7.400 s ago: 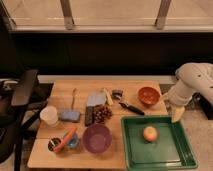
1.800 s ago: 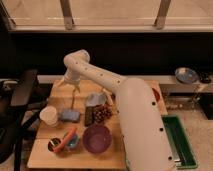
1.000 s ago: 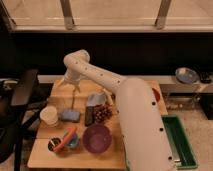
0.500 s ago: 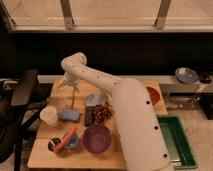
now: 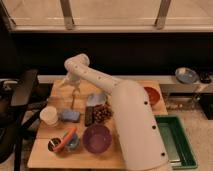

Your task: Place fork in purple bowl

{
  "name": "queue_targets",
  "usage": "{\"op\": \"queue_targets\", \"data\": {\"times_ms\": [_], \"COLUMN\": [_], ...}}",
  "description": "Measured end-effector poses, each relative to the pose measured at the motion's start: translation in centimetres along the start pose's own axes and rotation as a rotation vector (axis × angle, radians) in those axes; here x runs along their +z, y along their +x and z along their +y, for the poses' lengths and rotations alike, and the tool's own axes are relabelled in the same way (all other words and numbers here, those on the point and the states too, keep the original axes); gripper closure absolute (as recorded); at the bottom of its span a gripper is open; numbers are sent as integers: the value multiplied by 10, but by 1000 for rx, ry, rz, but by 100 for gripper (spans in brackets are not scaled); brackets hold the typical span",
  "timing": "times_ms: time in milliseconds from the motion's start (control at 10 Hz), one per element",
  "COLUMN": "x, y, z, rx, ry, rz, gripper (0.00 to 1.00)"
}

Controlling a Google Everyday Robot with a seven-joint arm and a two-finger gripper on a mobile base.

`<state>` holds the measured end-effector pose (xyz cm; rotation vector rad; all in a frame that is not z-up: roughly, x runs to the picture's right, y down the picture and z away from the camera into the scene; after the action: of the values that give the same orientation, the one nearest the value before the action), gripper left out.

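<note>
One claw [image 5: 74, 86], spread wide and empty, still hovers over fork [image 5: 74, 101], beyond purple bowl [image 5: 97, 138]; fork unmoved.

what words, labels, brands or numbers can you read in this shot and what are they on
None can be read.
The purple bowl, white cup, green tray and robot arm show no legible print.
The gripper, open above the fork toward the table's far edge, shows no marking either.
</note>
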<state>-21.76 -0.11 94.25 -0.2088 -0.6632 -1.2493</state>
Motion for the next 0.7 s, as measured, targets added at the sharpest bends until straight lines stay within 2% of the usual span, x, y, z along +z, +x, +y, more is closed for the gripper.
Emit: {"op": "queue_targets", "data": {"times_ms": [700], "x": [30], "y": [5], "z": [6], "rx": [56], "ry": [38], "rz": [-48], "gripper": [22]}}
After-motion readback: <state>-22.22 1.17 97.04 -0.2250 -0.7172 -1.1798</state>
